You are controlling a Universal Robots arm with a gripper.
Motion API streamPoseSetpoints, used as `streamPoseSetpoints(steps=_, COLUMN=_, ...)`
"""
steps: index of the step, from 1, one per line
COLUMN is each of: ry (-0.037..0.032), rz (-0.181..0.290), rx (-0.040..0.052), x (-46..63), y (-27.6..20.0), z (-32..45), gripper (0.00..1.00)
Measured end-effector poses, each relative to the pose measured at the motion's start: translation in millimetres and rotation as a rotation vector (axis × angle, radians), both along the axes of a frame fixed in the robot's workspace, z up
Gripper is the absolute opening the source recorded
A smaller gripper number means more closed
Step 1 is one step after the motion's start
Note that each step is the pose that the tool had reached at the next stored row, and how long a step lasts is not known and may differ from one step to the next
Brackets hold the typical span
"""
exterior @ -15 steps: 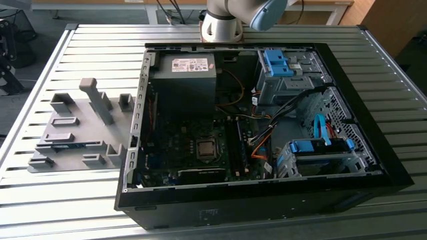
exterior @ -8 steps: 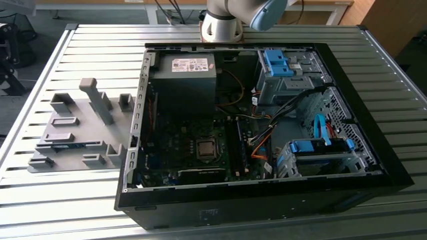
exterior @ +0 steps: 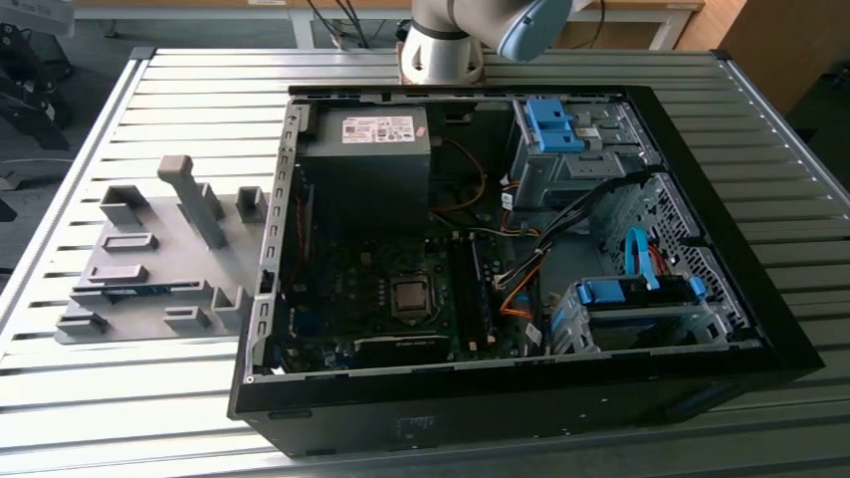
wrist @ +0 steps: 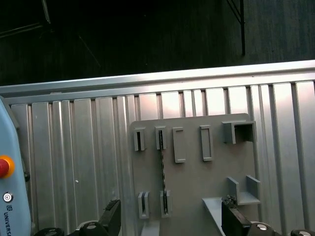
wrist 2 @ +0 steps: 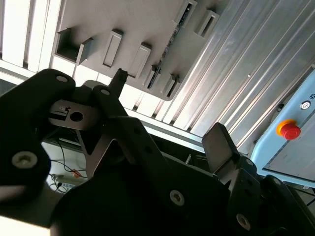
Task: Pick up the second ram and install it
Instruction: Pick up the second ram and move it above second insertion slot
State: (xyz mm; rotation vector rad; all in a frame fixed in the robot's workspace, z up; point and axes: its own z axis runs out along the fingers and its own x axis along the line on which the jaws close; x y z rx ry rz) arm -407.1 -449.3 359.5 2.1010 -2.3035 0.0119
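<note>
The second ram (exterior: 133, 290) is a slim blue stick standing on edge in slots of the grey holder plate (exterior: 146, 249), at the exterior view's left of the open computer case (exterior: 743, 299). In both wrist views it shows edge-on as a thin dark line (wrist: 162, 172) (wrist 2: 167, 49) between small holder blocks. My gripper (wrist: 172, 216) (wrist 2: 168, 109) hangs well above the plate, open, with nothing between its black fingertips (wrist: 112, 214). The ram lies roughly in line with the gap between the fingers.
The case holds a motherboard (exterior: 385, 289), a power supply (exterior: 372, 149) and blue drive-bay clips (exterior: 551, 124). Tall grey blocks (exterior: 193, 199) rise from the holder plate. A pale blue pendant with a red button (wrist 2: 289, 131) sits on the slatted metal table (exterior: 173, 90).
</note>
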Motion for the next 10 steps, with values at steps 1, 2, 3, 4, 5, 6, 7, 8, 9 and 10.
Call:
streamPoseSetpoints(steps=1, ry=0.0000, rz=0.000, rx=0.0000, x=0.0, y=0.0, z=0.0, gripper=0.88)
streamPoseSetpoints(steps=2, ry=0.0000, rz=0.000, rx=0.0000, x=0.0, y=0.0, z=0.0, gripper=0.88)
streamPoseSetpoints(steps=3, ry=0.0000, rz=0.000, rx=0.0000, x=0.0, y=0.0, z=0.0, gripper=0.88)
streamPoseSetpoints(steps=4, ry=0.0000, rz=0.000, rx=0.0000, x=0.0, y=0.0, z=0.0, gripper=0.88)
streamPoseSetpoints(steps=5, ry=0.0000, rz=0.000, rx=0.0000, x=0.0, y=0.0, z=-0.2, gripper=0.88)
streamPoseSetpoints(steps=6, ry=0.0000, rz=0.000, rx=0.0000, x=0.0, y=0.0, z=-0.3, gripper=0.88)
streamPoseSetpoints(steps=7, ry=0.0000, rz=0.000, rx=0.0000, x=0.0, y=0.0, z=-0.3, gripper=0.88)
streamPoseSetpoints(steps=8, ry=0.0001, rz=0.000, rx=-0.0001, x=0.0, y=0.0, z=-0.3, gripper=0.88)
streamPoseSetpoints(steps=9, ry=0.0000, rz=0.000, rx=0.0000, x=0.0, y=0.0, z=-0.3, gripper=0.88)
streamPoseSetpoints(steps=10, ry=0.0001, rz=0.000, rx=-0.0001, x=0.0, y=0.0, z=-0.3, gripper=0.88)
